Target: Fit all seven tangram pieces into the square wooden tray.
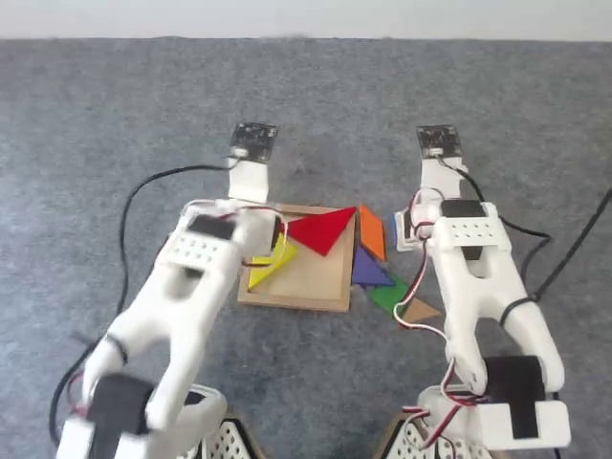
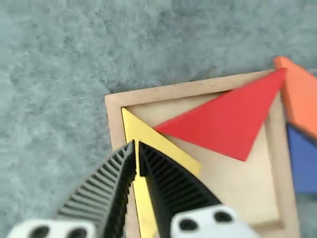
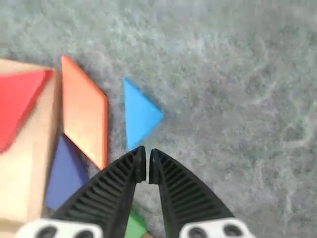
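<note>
**tangram_newb:** What's the left gripper [image 2: 136,146] doing right now?

**so101_fan:** Its fingers are sitting pinched together, with just a sliver of a gap at the tips and nothing clamped in it. They're hanging right over the yellow triangle [image 2: 148,136], which is lying in a corner of the tray [image 2: 163,92]. I can't tell if the tips are touching it. A bit past the fingertips the red triangle [image 2: 223,124] is lying in the tray too, with one corner poking over the rim.

**tangram_newb:** And the right one?

**so101_fan:** The right gripper [image 3: 147,151] is closed as well, empty, hovering over the grey carpet [image 3: 237,74]. The light blue triangle [image 3: 138,116] is lying just ahead of its fingertips. The orange piece [image 3: 84,111] is lying beside that, farther from the tips, towards the tray. The dark blue triangle [image 3: 64,173] is sitting alongside one finger, and a green piece [image 3: 134,225] is peeking out under the fingers.
</note>
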Controlling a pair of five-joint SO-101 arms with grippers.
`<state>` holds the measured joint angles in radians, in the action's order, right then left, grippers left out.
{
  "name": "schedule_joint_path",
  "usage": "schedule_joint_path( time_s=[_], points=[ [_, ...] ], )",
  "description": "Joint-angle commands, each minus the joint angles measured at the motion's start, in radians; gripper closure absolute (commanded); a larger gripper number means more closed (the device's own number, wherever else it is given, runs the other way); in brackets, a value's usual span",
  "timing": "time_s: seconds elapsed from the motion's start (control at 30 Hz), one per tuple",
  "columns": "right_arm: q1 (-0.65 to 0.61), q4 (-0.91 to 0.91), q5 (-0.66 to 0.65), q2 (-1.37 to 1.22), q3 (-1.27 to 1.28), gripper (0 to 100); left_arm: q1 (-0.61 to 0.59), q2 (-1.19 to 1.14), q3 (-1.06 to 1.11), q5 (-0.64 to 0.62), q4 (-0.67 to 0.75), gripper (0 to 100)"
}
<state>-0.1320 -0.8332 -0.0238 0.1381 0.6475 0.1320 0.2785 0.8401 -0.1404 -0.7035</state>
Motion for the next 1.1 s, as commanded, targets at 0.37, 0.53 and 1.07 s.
schedule_joint_path(
  time_s=[0.37,0.53,1.07],
  points=[
    [-0.357,-0.056,-0.072,-0.255,-0.302,96.5,-0.272,-0.031,-0.058,-0.029,0.078,99],
    [-0.366,-0.111,-0.043,-0.427,-0.463,96.5,-0.272,-0.049,-0.081,-0.029,0.052,99],
    [-0.510,-0.300,-0.083,-0.430,-0.555,96.3,-0.273,-0.049,-0.081,-0.040,0.055,99]
  ],
)
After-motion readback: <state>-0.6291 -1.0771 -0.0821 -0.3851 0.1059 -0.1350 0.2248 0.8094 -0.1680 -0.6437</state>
